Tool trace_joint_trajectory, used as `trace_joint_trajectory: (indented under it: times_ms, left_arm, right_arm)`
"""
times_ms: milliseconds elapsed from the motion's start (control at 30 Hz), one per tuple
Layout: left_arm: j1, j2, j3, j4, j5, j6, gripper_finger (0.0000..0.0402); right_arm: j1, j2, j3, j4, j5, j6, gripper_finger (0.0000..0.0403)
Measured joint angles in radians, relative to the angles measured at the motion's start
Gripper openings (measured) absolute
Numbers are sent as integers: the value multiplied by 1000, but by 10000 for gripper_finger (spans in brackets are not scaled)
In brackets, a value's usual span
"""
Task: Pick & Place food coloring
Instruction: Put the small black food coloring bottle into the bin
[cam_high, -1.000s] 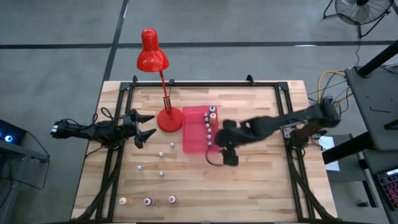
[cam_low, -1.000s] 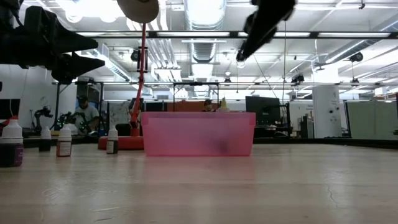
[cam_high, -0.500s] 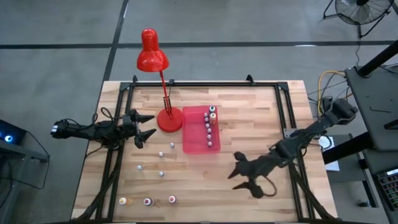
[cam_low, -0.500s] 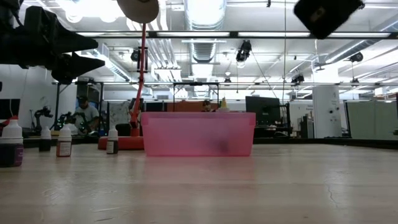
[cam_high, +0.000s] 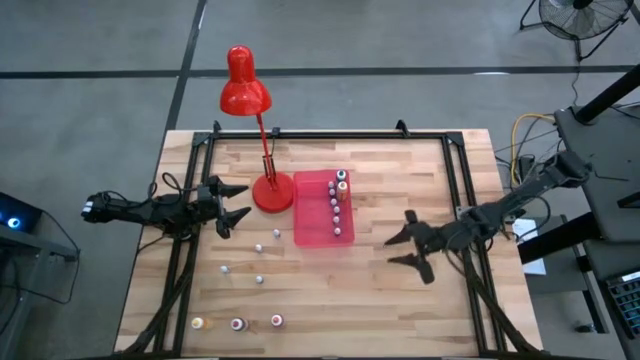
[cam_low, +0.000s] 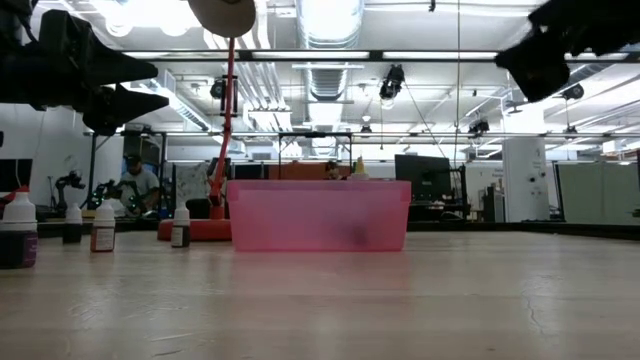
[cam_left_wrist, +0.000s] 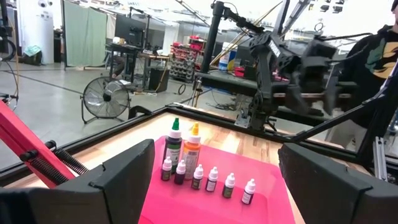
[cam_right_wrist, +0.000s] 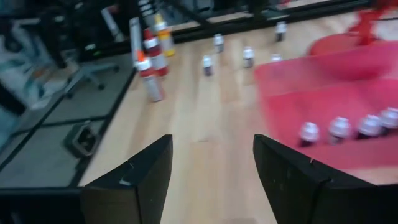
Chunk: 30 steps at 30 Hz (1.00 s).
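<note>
Wooden tabletop (cam_high: 400, 190) under workshop lights: my right gripper (cam_high: 412, 248) hangs empty, jaws parted, beside the pink tray (cam_high: 313, 215), where a row of food coloring bottles (cam_high: 337, 208) stands. My left gripper (cam_high: 232, 203), spread wide and holding nothing, waits near the red lamp (cam_high: 262, 150). Loose bottles (cam_high: 258, 248) sit ahead; judging by that, the next pick calls for reaching one.

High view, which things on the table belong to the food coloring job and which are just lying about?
Job: small white-capped food coloring bottles, some standing in the translucent pink rectangular tray; open right gripper.
Lying about: red desk lamp; waiting left gripper.
</note>
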Motion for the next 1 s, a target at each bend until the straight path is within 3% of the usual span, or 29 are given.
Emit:
trace_joint_trajectory:
  times_ms: [233, 567, 867, 1000]
  left_arm:
    - [0, 0, 0, 0, 0, 0, 314]
    - [0, 0, 0, 0, 0, 0, 314]
    - [0, 0, 0, 0, 0, 0, 314]
    - [0, 0, 0, 0, 0, 0, 314]
  right_arm:
    - [-65, -193, -156, -1, 108, 67, 215]
    - [-193, -424, -322, 1, 149, 103, 215]
    - [-249, -593, -395, -47, 275, 117, 215]
    - [-280, -662, -394, -51, 361, 47, 215]
